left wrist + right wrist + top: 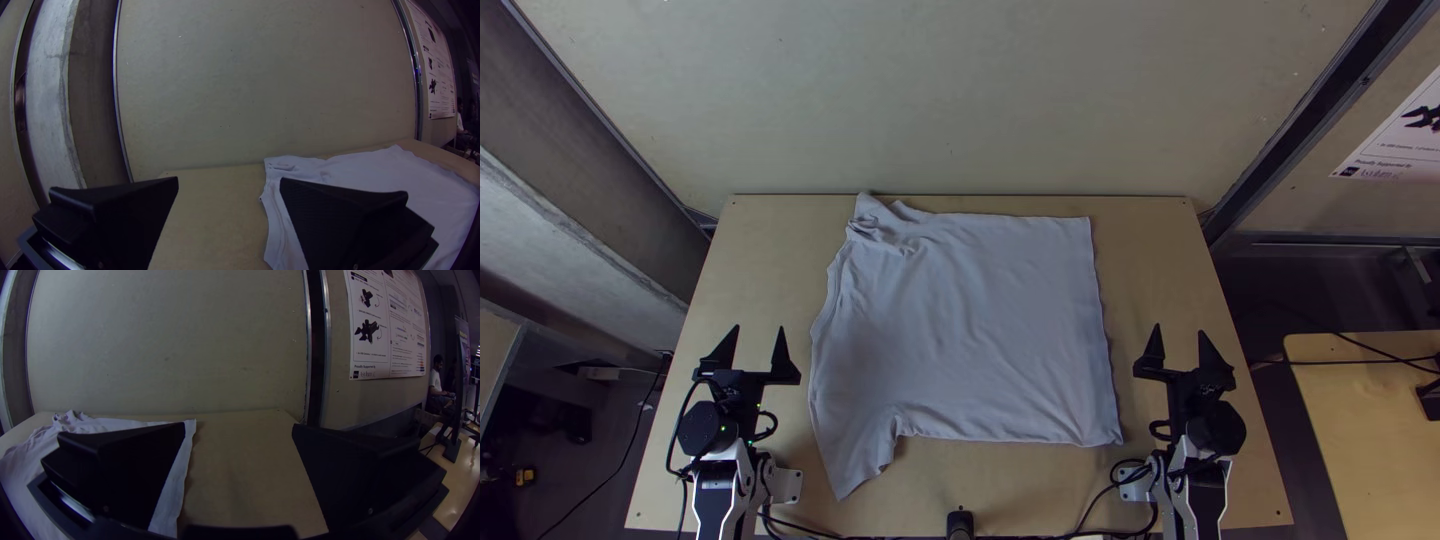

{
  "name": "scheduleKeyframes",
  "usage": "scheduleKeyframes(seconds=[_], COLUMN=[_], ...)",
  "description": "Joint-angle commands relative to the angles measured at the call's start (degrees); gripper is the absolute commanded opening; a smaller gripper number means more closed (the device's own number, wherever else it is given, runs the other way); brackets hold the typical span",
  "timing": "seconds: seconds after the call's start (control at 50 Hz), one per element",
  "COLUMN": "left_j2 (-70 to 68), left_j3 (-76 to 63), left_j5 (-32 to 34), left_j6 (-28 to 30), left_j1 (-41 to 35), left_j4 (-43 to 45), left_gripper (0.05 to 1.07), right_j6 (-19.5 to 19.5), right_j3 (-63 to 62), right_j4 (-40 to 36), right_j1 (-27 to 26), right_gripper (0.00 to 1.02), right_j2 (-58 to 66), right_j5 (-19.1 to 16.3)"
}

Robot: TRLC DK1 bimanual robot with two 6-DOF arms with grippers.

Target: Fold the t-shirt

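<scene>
Closest before the left wrist camera, can see the black fingers (120, 215) of the left gripper (759, 328). Can tell clearly that they are wide apart, with pale wood and a side part of the t-shirt (970, 330) to see between. In the top view, can find this gripper over the near left part of the light wooden table (755, 250), beside the garment and apart from it.

Likewise, can see the right gripper (1179, 328) over the near right part of the table, with its fingers (120, 470) also well opened. In the right wrist view, can notice the cloth's edge behind one finger, and wood between both.

About the t-shirt: lying spread on the middle of the table, between both grippers. At the far left corner, looks bunched in small folds and reaches to the table's far edge. Along the left side, has soft wrinkles. At the near left, stretches out in a flap toward the table's near edge. On the right, ends in an almost straight border.

Beyond the table, can see a pale wall (980, 90). Farther to the right, can see a poster (1400, 135) and a second table (1360, 420).
</scene>
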Motion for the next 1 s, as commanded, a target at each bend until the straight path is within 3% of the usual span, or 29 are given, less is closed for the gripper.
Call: scheduleKeyframes(seconds=[0.0, 0.62, 0.84, 0.98], left_j2=[-0.51, -0.60, -0.51, 0.45], left_j3=[-2.41, -2.24, 1.45, 4.27], left_j5=[0.10, 0.72, 0.72, 1.07], left_j6=[-0.17, -5.01, -4.13, -3.86], left_j1=[-0.27, -2.47, -2.56, -3.09], left_j4=[-1.55, -0.75, 1.53, 1.62], left_gripper=[1.03, 1.03, 1.03, 1.03], right_j6=[0.04, -0.04, 0.83, 0.83], right_j3=[-0.66, -0.14, 6.10, 13.13], right_j4=[-0.91, -0.73, -0.56, -0.21], right_j1=[-0.32, 2.93, 6.89, 8.12], right_gripper=[0.98, 0.98, 0.98, 0.98], right_j2=[-0.10, -0.19, 0.69, 9.04], right_j5=[0.09, -0.52, -0.52, -0.44])
